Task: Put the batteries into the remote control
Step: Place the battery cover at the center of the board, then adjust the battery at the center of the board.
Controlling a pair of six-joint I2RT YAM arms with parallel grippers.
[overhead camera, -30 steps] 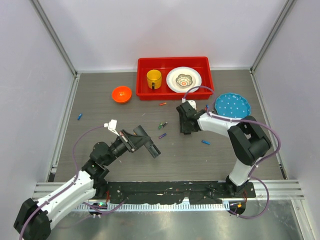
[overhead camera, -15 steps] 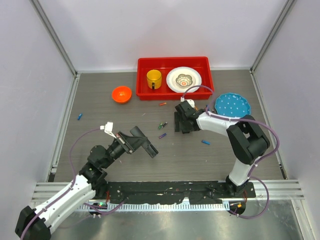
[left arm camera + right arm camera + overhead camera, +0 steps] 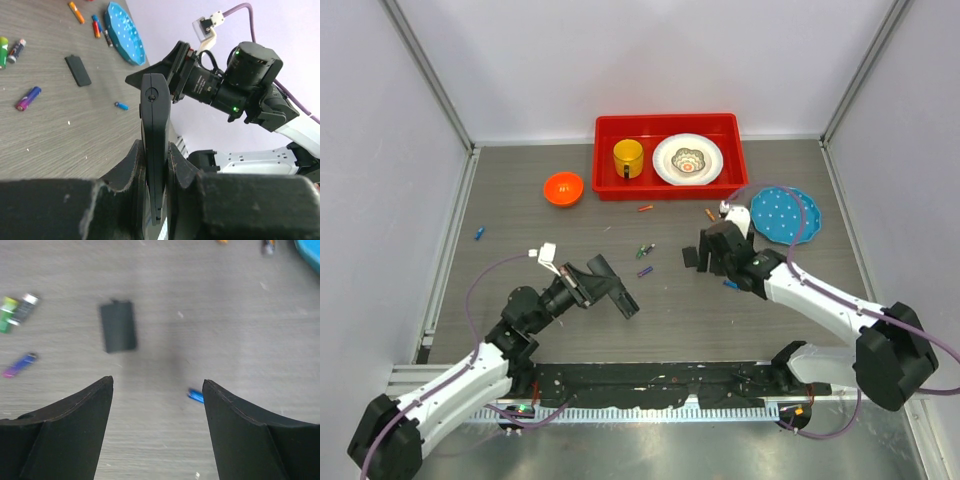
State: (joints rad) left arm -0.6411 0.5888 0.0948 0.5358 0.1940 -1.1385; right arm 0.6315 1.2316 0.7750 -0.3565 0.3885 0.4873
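My left gripper [image 3: 607, 289] is shut on the black remote control [image 3: 617, 293] and holds it above the table; in the left wrist view the remote [image 3: 153, 130] stands edge-on between the fingers. My right gripper [image 3: 710, 262] is open and empty, hovering over the table. In the right wrist view [image 3: 157, 382] a small flat black cover [image 3: 118, 333] lies ahead of it, and a blue battery [image 3: 195, 395] lies by the right finger. A purple battery [image 3: 645, 271], a green and a black battery [image 3: 644, 249] lie between the arms.
A red tray [image 3: 605, 160] at the back holds a yellow mug [image 3: 628, 157] and a white plate [image 3: 688, 158]. An orange bowl [image 3: 563, 188] is left of it and a blue plate [image 3: 784, 212] is at the right. Stray batteries lie near the tray [image 3: 645, 208] and far left [image 3: 479, 234].
My right arm has swung up and back to the right, away from the black cover, which now lies on the table. My left gripper has barely moved with the remote.
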